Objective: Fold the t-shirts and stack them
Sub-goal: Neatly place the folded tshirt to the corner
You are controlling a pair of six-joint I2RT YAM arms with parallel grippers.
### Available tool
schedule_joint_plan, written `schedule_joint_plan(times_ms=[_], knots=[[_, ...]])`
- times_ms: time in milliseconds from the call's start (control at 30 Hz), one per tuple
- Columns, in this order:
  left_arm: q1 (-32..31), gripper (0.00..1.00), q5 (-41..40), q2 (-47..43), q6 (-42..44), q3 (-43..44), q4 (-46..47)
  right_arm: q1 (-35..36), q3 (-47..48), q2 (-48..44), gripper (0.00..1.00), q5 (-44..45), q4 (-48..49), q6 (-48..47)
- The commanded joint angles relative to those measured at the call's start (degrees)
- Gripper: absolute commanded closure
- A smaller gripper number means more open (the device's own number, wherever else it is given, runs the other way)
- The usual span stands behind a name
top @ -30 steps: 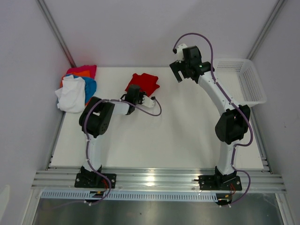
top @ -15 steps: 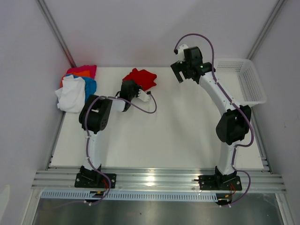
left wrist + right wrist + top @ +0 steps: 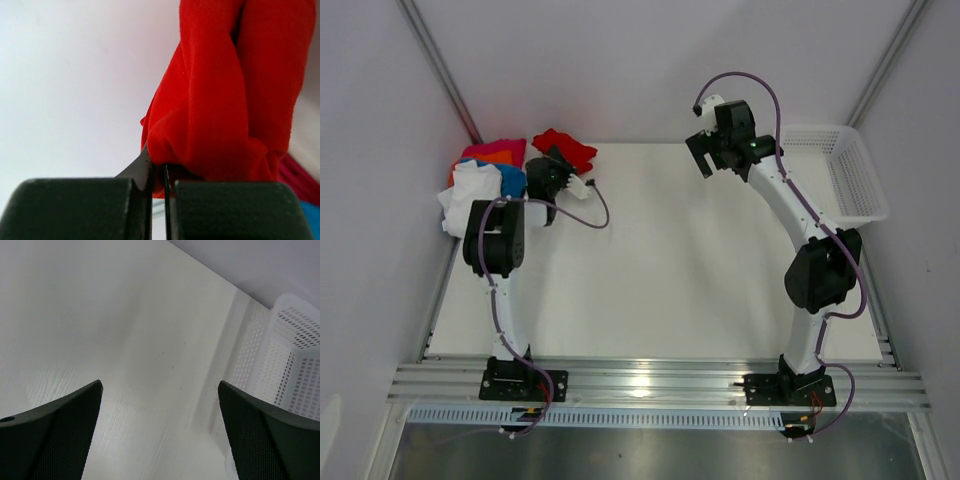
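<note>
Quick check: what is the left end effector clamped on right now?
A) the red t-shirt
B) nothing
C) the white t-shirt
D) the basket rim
A: in the left wrist view the left end effector is shut on a bunched fold of the red t-shirt.

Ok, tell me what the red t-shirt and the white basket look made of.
The red t-shirt looks like soft knit cloth, probably cotton, matte: it hangs in limp folds and bunches. The basket looks like rigid white plastic, smooth: moulded walls pierced with regular rows of holes.
</note>
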Motion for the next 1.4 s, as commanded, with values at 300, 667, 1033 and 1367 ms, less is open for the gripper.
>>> schedule_joint_plan(times_ms=[300, 667, 1033, 1367], knots=[[13.5, 1.0, 9.9, 1.0, 16.6, 3.2, 4.1, -0.2, 0.7, -2.1, 0.01, -0.9, 1.2, 1.1], [21.6, 1.0, 24.9, -1.9, 35.4, -1.5, 2.8, 0.1, 1.4, -1.3, 0.01, -0.9, 0.6, 1.0], [20.0, 1.0, 19.9, -6.0, 15.5, -3.3, 23.5, 0.5, 0.8, -0.6, 0.01, -1.2, 1.1, 0.9], [26.4, 1.0, 19.1, -7.3, 17.6, -3.3, 21.5, 1.3, 0.8, -0.3, 0.01, -0.1, 1.1, 0.5]])
